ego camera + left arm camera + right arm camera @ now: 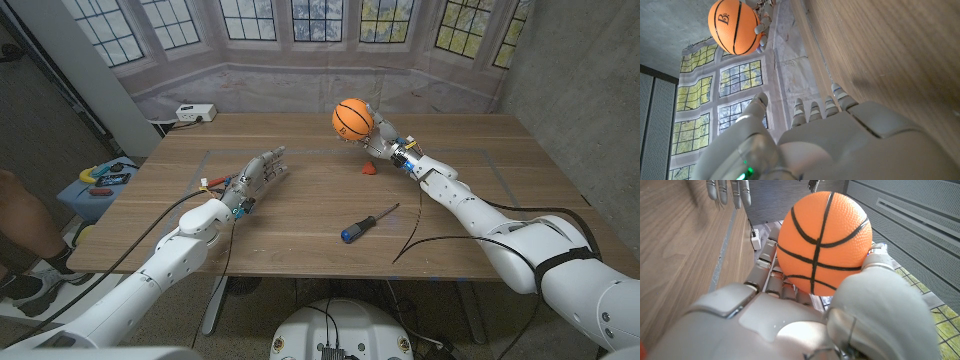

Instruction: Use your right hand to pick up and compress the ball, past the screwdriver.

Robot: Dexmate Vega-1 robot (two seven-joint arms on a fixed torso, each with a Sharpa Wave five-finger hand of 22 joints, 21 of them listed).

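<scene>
Right hand (383, 140) holds the ball (352, 118) — fingers wrapped around it, lifted clear of the table (300, 215) over the far side, well beyond the screwdriver (368, 223), which lies near the front edge with its blue handle toward the robot. The ball sits between the fingers and the thumb, so the squeeze looks like closing the fingers inward with no reach left. Left hand (252, 182) waits apart above the table, fingers extended, holding nothing — a small red thing (368, 167) lies just under the right hand.
</scene>
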